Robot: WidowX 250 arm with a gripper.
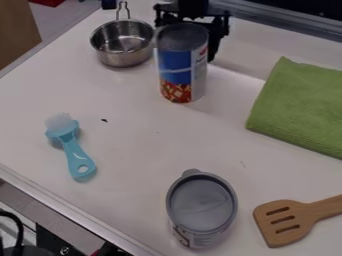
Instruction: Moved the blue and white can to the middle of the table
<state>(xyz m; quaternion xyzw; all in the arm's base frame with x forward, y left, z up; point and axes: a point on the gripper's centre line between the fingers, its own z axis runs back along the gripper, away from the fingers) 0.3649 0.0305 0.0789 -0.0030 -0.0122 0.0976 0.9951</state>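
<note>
The black gripper [194, 16] hangs at the top of the view, right behind the upper part of the blue and white can [177, 67]. That can stands upright on the white table [127, 145], in the upper middle of the view, with a red food picture low on its label. It hides part of the gripper, and I cannot tell whether the two touch.
A small metal pot [123, 44] stands just left of the can. A green cloth [300, 105] lies at the right. At the left is a blue brush [73, 150]. Nearer the front are a grey-topped container [202, 206] and a wooden slotted spatula [287, 220].
</note>
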